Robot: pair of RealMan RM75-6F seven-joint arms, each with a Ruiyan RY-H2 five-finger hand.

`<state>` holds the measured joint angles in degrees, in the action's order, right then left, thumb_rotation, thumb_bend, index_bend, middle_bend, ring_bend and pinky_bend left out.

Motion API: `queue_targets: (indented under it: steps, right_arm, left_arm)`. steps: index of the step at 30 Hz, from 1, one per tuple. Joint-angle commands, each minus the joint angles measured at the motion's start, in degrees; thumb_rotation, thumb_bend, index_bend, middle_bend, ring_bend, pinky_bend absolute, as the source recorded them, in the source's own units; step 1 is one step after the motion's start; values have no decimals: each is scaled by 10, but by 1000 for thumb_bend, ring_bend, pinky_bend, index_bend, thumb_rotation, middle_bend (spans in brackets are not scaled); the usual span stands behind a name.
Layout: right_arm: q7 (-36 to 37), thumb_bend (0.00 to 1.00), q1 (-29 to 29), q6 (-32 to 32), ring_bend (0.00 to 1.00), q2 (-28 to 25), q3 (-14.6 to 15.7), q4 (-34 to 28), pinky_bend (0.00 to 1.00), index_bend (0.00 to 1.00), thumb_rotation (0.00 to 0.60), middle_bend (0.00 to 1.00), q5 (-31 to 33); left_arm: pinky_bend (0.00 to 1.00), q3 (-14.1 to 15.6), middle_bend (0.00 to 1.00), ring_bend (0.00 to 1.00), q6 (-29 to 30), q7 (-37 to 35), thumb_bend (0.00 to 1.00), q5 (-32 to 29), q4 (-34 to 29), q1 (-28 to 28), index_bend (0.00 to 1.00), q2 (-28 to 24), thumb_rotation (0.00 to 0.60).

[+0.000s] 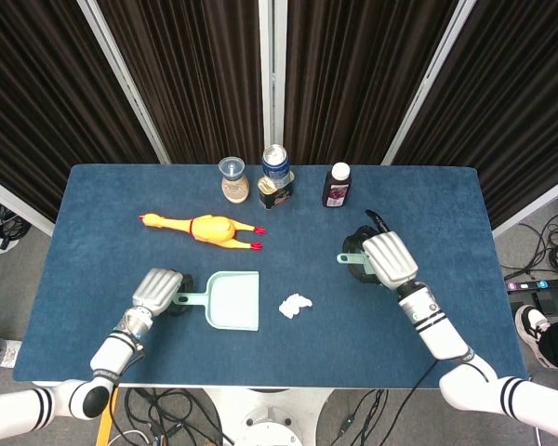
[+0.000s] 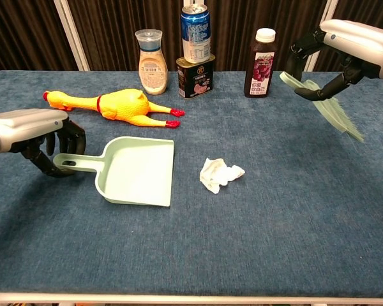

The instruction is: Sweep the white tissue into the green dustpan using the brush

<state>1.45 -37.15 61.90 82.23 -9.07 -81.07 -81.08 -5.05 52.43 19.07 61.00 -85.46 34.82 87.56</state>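
Note:
The crumpled white tissue (image 1: pixel 296 305) (image 2: pixel 220 173) lies on the blue cloth near the table's middle front. Left of it sits the green dustpan (image 1: pixel 233 301) (image 2: pixel 138 172), mouth toward the tissue. My left hand (image 1: pixel 155 288) (image 2: pixel 33 137) grips the dustpan's handle at its left end. My right hand (image 1: pixel 387 260) (image 2: pixel 345 48) holds the pale green brush (image 2: pixel 324 103) (image 1: pixel 352 258) above the table at the right, bristles slanting down and right, well away from the tissue.
A yellow rubber chicken (image 1: pixel 205 228) (image 2: pixel 113 102) lies behind the dustpan. Along the back stand a clear jar (image 2: pixel 149 53), a blue can on a dark tin (image 2: pixel 196 52) and a dark bottle (image 2: pixel 259 62). The table's front edge (image 2: pixel 191 294) runs close below.

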Motion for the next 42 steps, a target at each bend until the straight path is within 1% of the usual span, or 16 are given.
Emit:
queue_targets:
  steps: [1,6,12,18,24,29,39,42]
  right_arm:
    - [10,431,-1,1,294,1,2,-4,49,738,600,593,-7]
    - [54,447,-3,-4,294,-4,9,-37,49,740,600,594,-26]
    - [98,455,-5,-13,294,-8,21,-82,49,746,600,595,-41]
    - [126,455,1,-11,294,21,29,-78,46,751,600,594,-37]
    - [140,469,10,9,294,82,33,-42,23,756,600,594,-40]
    - [139,469,7,25,293,133,23,-7,14,757,600,594,-44]
    - [160,475,-10,59,293,238,1,69,6,760,600,594,-61]
    - [167,499,-15,66,293,262,-3,91,3,760,600,594,-65]
  left_arm:
    - [500,0,575,476,-1,-6,311,4,-2,0,597,-3,600]
    - [499,0,578,479,-15,-23,312,11,-11,7,600,-9,600]
    - [492,-7,576,479,-47,-38,312,18,-17,30,598,-13,600]
    - [492,-14,576,479,-65,-18,312,-10,-19,52,598,-15,600]
    - [493,-14,576,479,-73,-2,311,-53,-24,64,597,-12,600]
    - [496,-18,576,480,-89,-6,310,-89,-33,77,596,-18,600]
    - [497,-19,576,480,-100,-29,310,-117,-39,89,595,-21,600]
    - [497,-19,576,479,-100,-36,309,-118,-37,91,595,-19,600]
